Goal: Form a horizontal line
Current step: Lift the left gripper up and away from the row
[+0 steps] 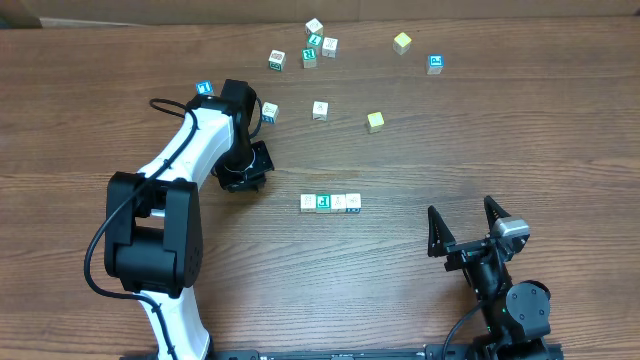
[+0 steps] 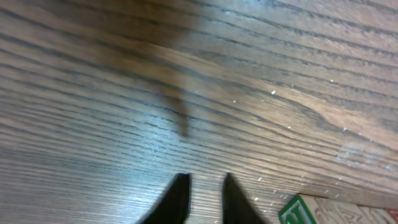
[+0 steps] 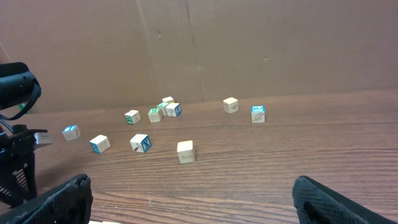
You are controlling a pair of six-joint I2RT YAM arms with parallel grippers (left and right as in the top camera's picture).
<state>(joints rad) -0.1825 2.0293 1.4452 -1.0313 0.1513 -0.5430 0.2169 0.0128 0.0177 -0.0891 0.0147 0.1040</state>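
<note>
The horizontal line [image 1: 330, 202] is a straight row of small wooden alphabet cubes touching edge to edge at the table's middle, with green print on the second cube. My left gripper [image 1: 247, 168] hovers left of the row and a little behind it. In the left wrist view its fingertips [image 2: 204, 182] are nearly together over bare wood with nothing between them. A green-printed cube [image 2: 300, 211] of the row shows at the lower right. My right gripper [image 1: 466, 226] is open and empty to the right of the row, its fingers [image 3: 189, 183] wide apart.
Several loose cubes lie across the far half: a blue one [image 1: 204, 90] by the left arm, others [image 1: 269, 112] [image 1: 320, 110] [image 1: 375, 121], a cluster [image 1: 312, 48], and two at the far right [image 1: 402, 42] [image 1: 435, 64]. The right wrist view shows them [image 3: 185, 151] before a brown wall.
</note>
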